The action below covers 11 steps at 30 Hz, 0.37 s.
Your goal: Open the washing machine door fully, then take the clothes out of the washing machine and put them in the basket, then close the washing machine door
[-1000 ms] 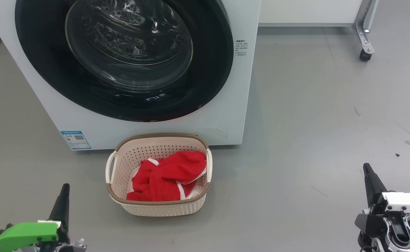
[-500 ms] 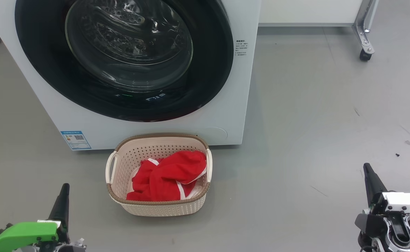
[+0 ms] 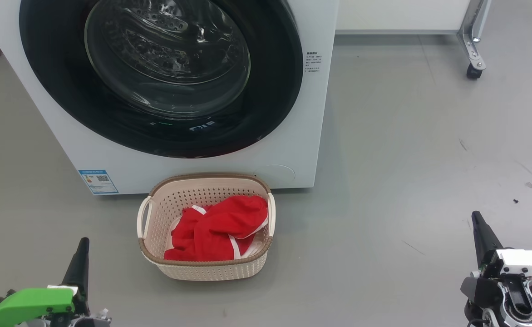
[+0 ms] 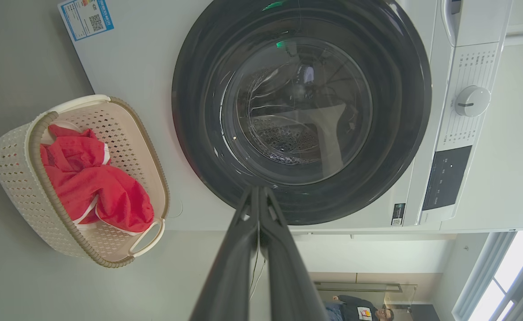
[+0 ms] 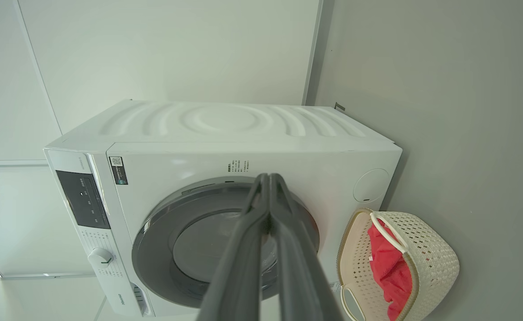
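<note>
- The left gripper (image 3: 83,245) sits low on the left, its two dark fingers pressed together on nothing. The right gripper (image 3: 476,218), low on the right, is pressed together and empty too. Neither has moved over the last second.
- Ahead of them and between them, the basket (image 3: 206,271) stands on the grey floor (image 3: 406,159), just in front of the machine. The clothes (image 3: 220,225), red with white trim, lie heaped inside it, in the same place as a second ago.
- Beyond it is the washing machine (image 3: 313,118). Its door (image 3: 273,91) lies shut against the front, and the drum behind the glass looks free of laundry.
- With nothing shifting and both arms drawn back, the job looks finished.
</note>
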Available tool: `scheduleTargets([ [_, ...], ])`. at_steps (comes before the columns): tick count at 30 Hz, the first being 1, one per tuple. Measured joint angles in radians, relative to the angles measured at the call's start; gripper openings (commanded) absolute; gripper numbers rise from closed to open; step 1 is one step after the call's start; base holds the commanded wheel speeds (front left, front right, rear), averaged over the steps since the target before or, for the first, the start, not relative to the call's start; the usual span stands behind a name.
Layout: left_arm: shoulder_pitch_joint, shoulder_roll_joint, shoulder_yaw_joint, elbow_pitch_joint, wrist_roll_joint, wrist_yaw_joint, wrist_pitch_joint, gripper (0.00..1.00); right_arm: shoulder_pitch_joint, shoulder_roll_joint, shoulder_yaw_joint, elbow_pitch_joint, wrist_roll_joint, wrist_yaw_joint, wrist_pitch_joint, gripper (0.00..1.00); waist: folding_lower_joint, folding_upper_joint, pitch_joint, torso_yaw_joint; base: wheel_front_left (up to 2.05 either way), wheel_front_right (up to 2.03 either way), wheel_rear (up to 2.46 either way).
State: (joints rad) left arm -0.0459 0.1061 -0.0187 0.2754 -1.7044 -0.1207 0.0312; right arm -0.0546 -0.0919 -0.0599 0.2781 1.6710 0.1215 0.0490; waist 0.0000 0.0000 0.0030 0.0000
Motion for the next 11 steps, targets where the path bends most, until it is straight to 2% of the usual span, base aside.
scheduleTargets([
  [11,0.000,0.000,0.002,-0.001,0.000,0.000,0.000,0.00,0.000,0.001,-0.001,0.000,-0.001,0.000,0.000,0.00,0.0000,0.0000,0.000,0.000,0.00,0.00,0.00],
])
